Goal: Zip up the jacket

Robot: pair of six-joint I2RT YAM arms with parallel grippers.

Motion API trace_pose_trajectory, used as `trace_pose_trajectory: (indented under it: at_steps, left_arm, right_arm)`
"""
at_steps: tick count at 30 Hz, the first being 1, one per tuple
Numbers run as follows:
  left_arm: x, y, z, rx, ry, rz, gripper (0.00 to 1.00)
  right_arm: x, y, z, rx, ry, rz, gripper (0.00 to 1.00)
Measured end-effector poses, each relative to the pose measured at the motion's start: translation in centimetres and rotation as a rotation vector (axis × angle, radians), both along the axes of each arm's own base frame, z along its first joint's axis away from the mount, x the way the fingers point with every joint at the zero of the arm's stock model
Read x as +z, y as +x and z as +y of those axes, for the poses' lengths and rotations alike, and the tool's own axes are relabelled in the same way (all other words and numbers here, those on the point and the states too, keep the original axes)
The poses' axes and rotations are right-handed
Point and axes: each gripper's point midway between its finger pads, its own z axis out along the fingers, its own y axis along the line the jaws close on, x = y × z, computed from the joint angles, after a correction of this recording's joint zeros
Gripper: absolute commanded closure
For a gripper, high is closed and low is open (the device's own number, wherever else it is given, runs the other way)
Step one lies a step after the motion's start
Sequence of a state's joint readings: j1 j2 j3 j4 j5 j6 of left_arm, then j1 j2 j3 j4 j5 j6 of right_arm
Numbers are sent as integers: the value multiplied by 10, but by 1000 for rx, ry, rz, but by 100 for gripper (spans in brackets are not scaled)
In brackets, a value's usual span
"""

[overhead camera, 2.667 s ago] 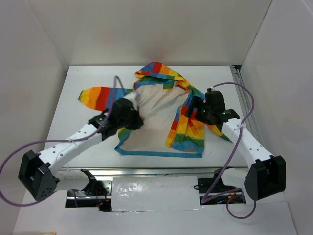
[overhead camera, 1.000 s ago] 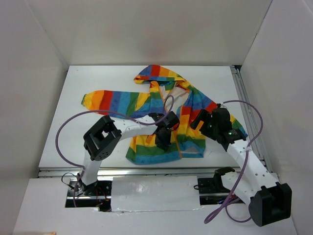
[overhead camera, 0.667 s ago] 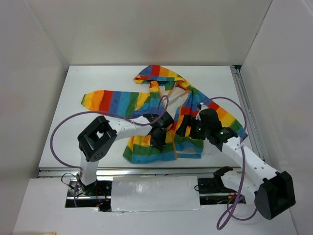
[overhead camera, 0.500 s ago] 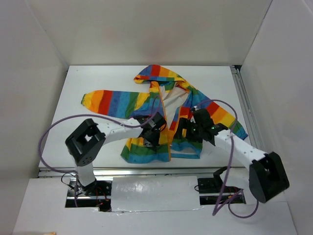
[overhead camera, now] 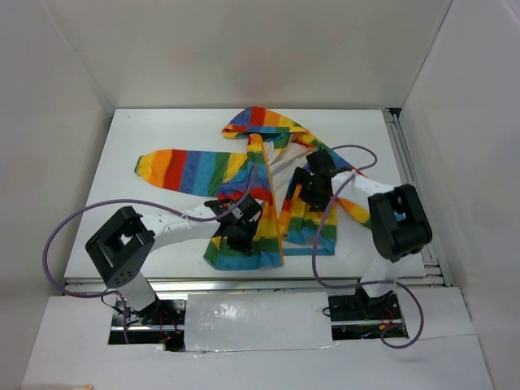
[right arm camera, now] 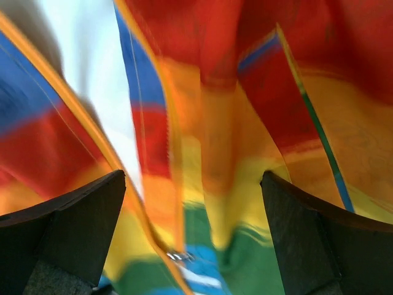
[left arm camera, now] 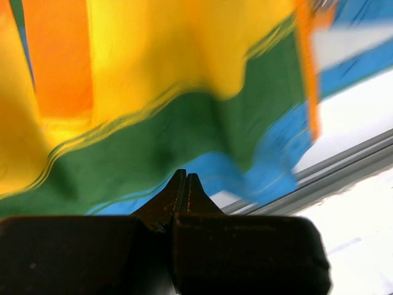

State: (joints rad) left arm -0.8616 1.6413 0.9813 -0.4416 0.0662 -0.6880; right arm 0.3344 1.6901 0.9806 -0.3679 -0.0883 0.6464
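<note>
right gripper has shifted up-frame, fingers spread over the rainbow-striped hooded fabric jacket, centre frame on white table. left gripper fingers pressed together at its blue hem. white walls enclose it.

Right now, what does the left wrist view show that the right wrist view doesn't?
Only the left wrist view: the left pincer shut, with the table and its rail beyond the jacket. Only the right wrist view: the right pincer open wide over red stripes and white lining. Both: yellow, green and blue stripes and an orange zipper edge.
</note>
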Motion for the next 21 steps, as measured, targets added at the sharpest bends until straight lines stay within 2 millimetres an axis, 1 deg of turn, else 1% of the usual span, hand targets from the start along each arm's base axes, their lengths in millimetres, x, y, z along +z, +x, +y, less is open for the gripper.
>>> trace_pose_trajectory:
  at_steps: [4, 6, 7, 8, 9, 10, 11, 13, 15, 18, 20, 21]
  left_arm:
    - [-2, -3, 3, -8, -14, 29, 100]
    - [-2, -5, 5, -10, -30, 40, 80]
    - [-1, -7, 8, -16, -39, 46, 55]
    - [1, -9, 9, -25, -49, 48, 33]
    - [5, -9, 8, -22, -65, 52, 33]
    - [11, -9, 6, -16, -92, 56, 7]
    - [17, -9, 3, -31, -118, 50, 1]
    - [28, -7, -6, -40, -165, 52, 1]
    - [39, -3, -19, -57, -201, 44, 1]
    - [53, 5, -43, -81, -231, 25, 1]
    - [55, 10, -61, -89, -235, 26, 1]
    - [52, 11, -66, -85, -224, 32, 1]
  right_arm:
    - [2, 42, 1, -41, -11, -32, 1]
    - [4, 60, 0, -57, -17, -48, 1]
    - [5, 66, 1, -59, -21, -60, 1]
    - [5, 68, -1, -58, -32, -69, 1]
    - [6, 68, 0, -57, -34, -70, 0]
    - [7, 68, 0, -53, -42, -77, 0]
    - [9, 67, 1, -47, -46, -84, 0]
    - [15, 60, 4, -32, -47, -97, 0]
    - [26, 51, 5, -27, -42, -121, 0]
    - [55, 34, -1, -33, -24, -193, 0]
    - [82, 25, -11, -63, -13, -270, 0]
    - [96, 22, -16, -82, -6, -308, 0]
